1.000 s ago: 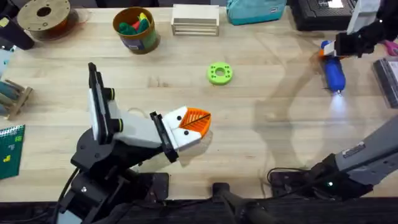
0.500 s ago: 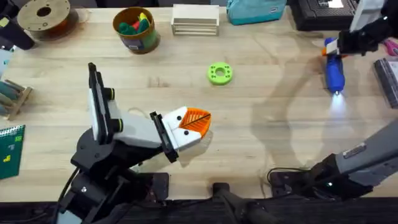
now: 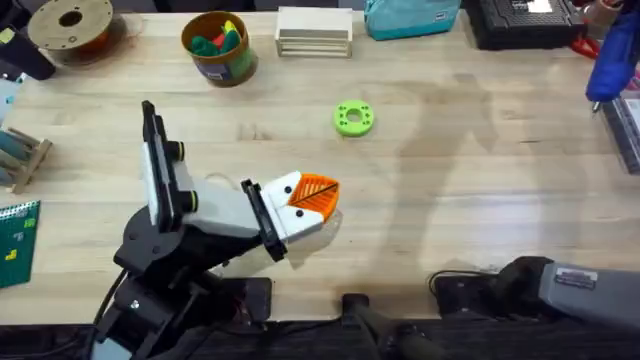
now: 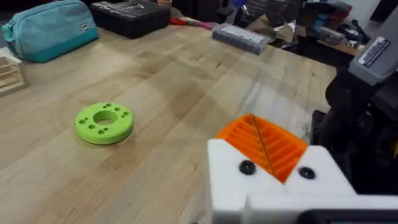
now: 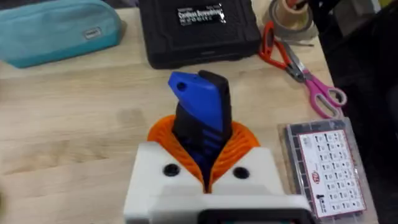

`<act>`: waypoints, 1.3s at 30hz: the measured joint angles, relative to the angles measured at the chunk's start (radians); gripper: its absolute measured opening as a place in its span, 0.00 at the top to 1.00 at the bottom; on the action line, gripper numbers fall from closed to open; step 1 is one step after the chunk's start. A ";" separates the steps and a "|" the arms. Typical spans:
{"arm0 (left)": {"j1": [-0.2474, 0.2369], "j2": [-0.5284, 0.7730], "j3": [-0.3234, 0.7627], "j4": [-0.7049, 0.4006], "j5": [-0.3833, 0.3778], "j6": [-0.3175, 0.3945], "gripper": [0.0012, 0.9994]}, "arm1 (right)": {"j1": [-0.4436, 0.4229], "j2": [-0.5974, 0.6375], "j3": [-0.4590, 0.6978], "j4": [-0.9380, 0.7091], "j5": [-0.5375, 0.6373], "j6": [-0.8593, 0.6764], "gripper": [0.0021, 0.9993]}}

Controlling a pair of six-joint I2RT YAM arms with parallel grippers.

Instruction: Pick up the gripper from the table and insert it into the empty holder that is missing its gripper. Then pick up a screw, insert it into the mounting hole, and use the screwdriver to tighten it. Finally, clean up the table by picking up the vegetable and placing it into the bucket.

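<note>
pale wooden table (image 3: 470, 190), planked, carrying the following, each placed against the green ring (image 3: 352, 118) near its middle.

item: green ring, flat, with small holes round its face, lying bare on the wood; seen also from my left wrist (image 4: 104, 122).

item: my left gripper (image 3: 312, 203), white blocks with orange ribbed pads (image 4: 264, 145), nearer my bases than the ring and slightly to its left, resting low over the table. the pads lay pressed together, nothing between them.

item: bucket (image 3: 218, 46), brown-orange with a green band, farther from my bases than the ring and to its left; green, red and yellow pieces stood in it.

item: slatted wooden box (image 3: 314, 31), beyond the ring, just right of the bucket.

item: teal pouch (image 3: 410, 16), beyond the ring and to its right, at the far edge.

item: black case (image 5: 198, 28), further right of the ring than the pouch, along the same far edge.

item: screwdriver (image 5: 202, 118), bright blue, well to the right of the ring at the table's right margin (image 3: 610, 62). my right gripper (image 5: 205, 163) was clamped about its body, orange pads on either side.

item: scissors (image 5: 303, 66), pink and red handles, beside the black case.

item: clear parts box (image 5: 324, 165), labelled, close beside the held screwdriver.
</note>
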 joint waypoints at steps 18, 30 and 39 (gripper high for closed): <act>0.000 0.000 0.000 0.000 0.000 0.000 1.00 | 0.592 -0.535 -0.647 0.622 -0.012 0.241 0.97; 0.000 0.000 0.000 0.000 0.000 0.000 1.00 | 0.892 -0.587 -0.729 0.871 0.002 0.383 0.97; 0.000 0.000 0.000 0.000 0.000 0.000 1.00 | 0.948 -0.585 -0.812 1.114 -0.171 0.430 0.97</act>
